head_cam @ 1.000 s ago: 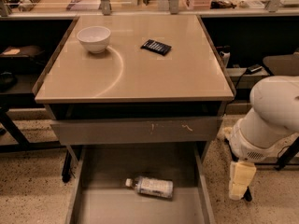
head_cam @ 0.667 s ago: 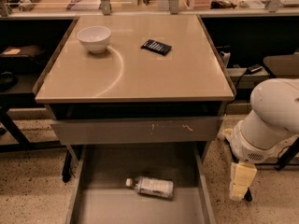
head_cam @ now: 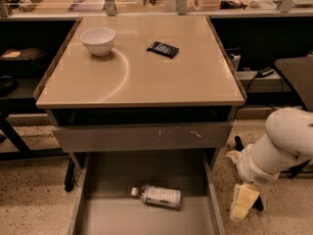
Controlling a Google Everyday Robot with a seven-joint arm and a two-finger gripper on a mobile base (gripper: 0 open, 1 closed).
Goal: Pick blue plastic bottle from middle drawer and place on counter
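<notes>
At the lower right, outside the wide shallow grey middle drawer, the pale yellowish two-finger gripper is hanging under the white arm; released or clenched, I cannot tell. Left of it, the small clear bluish plastic bottle is lying on its side in that drawer, white cap pointing left. Above, the glossy beige-tan counter is bearing a white bowl and a flat black calculator; speckled floor is spreading around

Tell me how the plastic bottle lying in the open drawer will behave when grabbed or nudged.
The blue plastic bottle lies on its side on the flat floor of the middle drawer, so it probably rolls if nudged. Its smooth, thin-looking plastic may slip or flex when squeezed. The gripper hangs right of the drawer, outside it.
</notes>
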